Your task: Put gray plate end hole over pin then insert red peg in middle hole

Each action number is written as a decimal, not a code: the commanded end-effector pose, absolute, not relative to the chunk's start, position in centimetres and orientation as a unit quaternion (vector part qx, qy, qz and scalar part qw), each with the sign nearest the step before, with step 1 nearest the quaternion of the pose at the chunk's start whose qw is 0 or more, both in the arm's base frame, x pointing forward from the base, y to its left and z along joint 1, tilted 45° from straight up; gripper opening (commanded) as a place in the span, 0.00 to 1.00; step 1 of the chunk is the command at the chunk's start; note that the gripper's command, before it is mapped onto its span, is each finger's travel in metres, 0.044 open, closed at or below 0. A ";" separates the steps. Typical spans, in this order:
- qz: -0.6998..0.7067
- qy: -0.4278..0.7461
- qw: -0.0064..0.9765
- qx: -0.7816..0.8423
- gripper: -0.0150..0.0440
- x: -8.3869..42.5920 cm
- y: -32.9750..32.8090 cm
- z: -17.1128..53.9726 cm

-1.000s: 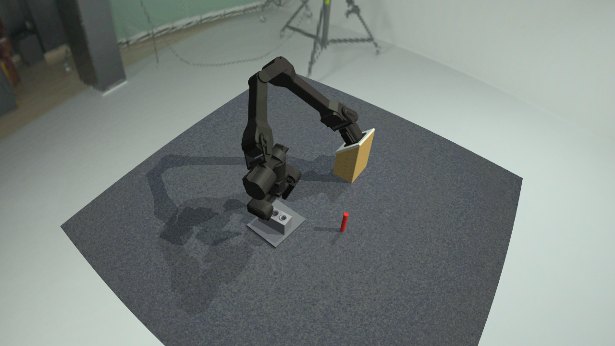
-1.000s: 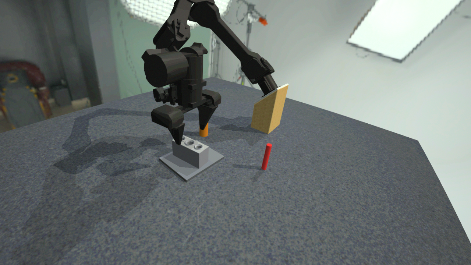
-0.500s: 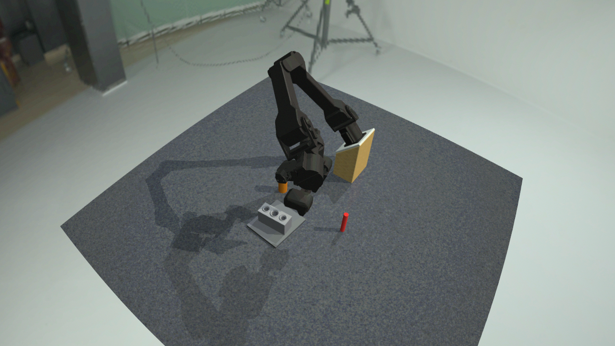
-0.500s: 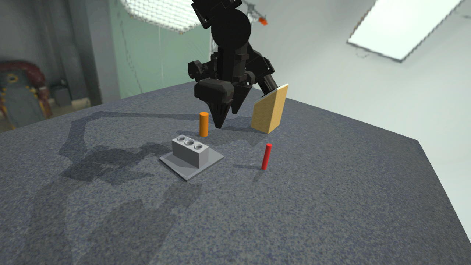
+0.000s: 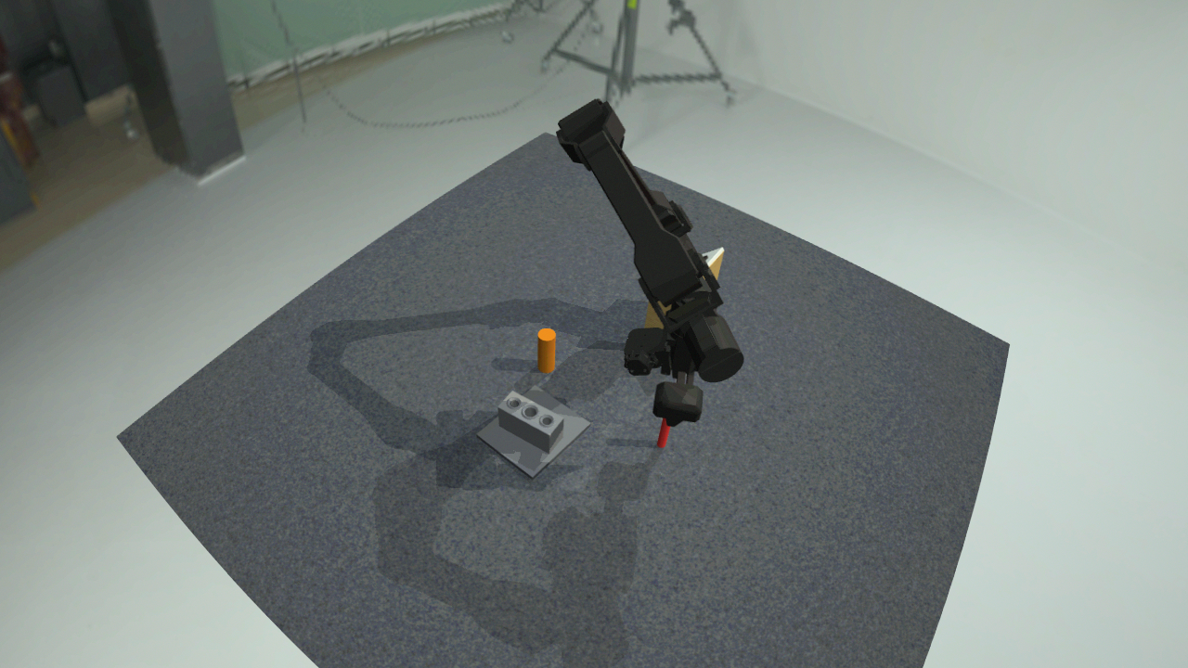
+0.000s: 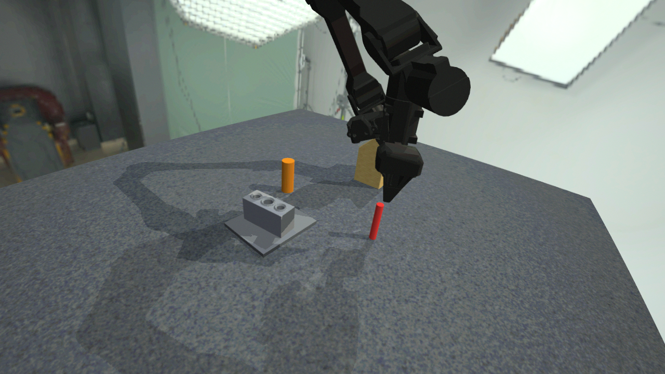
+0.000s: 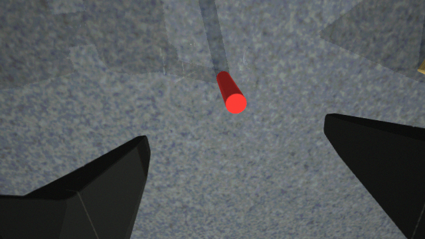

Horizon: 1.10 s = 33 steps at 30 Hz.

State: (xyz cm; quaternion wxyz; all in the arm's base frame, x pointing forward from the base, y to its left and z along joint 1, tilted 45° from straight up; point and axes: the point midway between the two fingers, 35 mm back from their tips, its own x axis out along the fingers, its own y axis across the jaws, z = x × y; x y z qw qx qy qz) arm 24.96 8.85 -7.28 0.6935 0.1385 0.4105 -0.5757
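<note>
The claw (image 5: pixel 677 419) (image 6: pixel 389 197) (image 7: pixel 237 133) hangs over the right half of the counter (image 5: pixel 772 515) (image 6: pixel 465 297) (image 7: pixel 199 186), pointing down, its fingers spread wide apart with nothing between them. Just below it stands the red peg (image 5: pixel 663 433) (image 6: pixel 376 221) (image 7: pixel 230 91), upright on the counter; in the wrist view its round top shows ahead of the gap between the two fingertips (a bright red disc, hard to miss). Well to the left of the peg, the gray plate (image 5: pixel 529 425) (image 6: pixel 265 216), a thick block with three holes in a row along its top, sits flat on the square base (image 5: pixel 533 467) (image 6: pixel 263 246). The pin is hidden, so I cannot tell from here which hole it is in. The middle hole (image 5: pixel 530 411) (image 6: pixel 267 201) has no peg in it. Beyond the block, on its far side, an orange cylinder (image 5: pixel 546 353) (image 6: pixel 288 176) stands upright, apart from the base. Farther back on the right is a tan block (image 5: pixel 654 317) (image 6: pixel 367 164), partly hidden behind the black arm (image 5: pixel 639 215) (image 6: pixel 395 35) (only pieces of it show). The arm's shadow falls across the counter and over part of the base.
</note>
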 end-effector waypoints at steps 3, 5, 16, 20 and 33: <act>-0.577 0.411 0.694 0.131 1.00 24.6 7.8 -8.1; -0.577 0.411 0.694 0.131 1.00 24.6 7.1 -8.6; -0.577 0.411 0.694 0.131 1.00 24.6 6.3 -9.5; -0.577 0.411 0.694 0.131 1.00 24.6 5.9 -10.0; -0.577 0.411 0.694 0.131 1.00 24.6 4.4 -11.5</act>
